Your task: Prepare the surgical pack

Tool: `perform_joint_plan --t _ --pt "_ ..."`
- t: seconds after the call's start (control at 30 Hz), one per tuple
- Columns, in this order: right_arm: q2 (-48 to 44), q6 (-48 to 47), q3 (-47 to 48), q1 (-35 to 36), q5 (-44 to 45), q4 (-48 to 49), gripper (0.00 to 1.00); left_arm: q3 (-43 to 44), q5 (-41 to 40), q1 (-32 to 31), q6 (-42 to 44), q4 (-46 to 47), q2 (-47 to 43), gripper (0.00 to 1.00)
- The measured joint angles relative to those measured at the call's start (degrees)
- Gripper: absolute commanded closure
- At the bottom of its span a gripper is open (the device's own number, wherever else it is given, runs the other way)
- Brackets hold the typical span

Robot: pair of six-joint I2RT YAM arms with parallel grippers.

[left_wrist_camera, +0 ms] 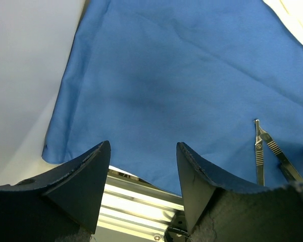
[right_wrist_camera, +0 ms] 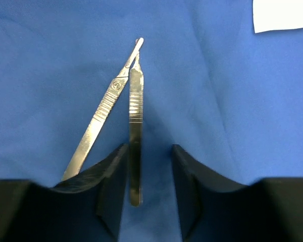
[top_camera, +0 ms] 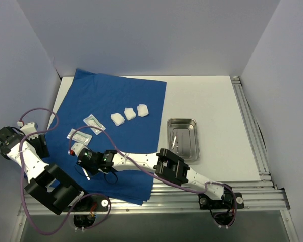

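Right arm reaches across onto the blue cloth [top_camera: 116, 101], which lies over the left part of the desk [top_camera: 212, 101].

Right gripper [right_wrist_camera: 147, 151]: jaws spread, low over the cloth, pinching nothing. One straight metal handle [right_wrist_camera: 135, 131] lies in the gap, close against the left-hand jaw and well short of the other. A second handle [right_wrist_camera: 98, 126] slants out past that same jaw. Their far tips meet ahead of the jaws in a narrow V.

Left gripper [left_wrist_camera: 143, 151]: jaws spread, nothing between them, over the near edge of the cloth. Both handles lie off to their right.

Three gauze pads [top_camera: 130, 114] in a row and the flat packets [top_camera: 94, 122] lie on the cloth, apart from both pairs of jaws. The steel tray [top_camera: 183, 138] sits off the cloth on bare desk, well apart from both.
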Motion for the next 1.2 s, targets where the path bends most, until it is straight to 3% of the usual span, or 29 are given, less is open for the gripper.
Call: perform_joint_plan --t 0.33,0.67,1.07,1.2 --pt "-0.02 0.85 -0.74 0.59 0.68 1.22 1.0 0.0 1.75 0.0 0.11 -0.07 -0.57 0.35" --pt "-3.26 2.75 -6.16 0.37 1.27 3.56 1.0 0.11 2.93 0.0 0.11 -0.94 -0.57 0.35" --pt "-18.05 7.39 -20.79 -4.68 1.81 10.1 1.0 3.98 6.54 -0.02 -0.57 -3.43 -0.48 0.35" --pt "-25.18 10.27 -29.46 -8.04 4.61 11.47 1.0 4.31 7.43 -0.37 -0.96 -4.22 -0.42 0.35"
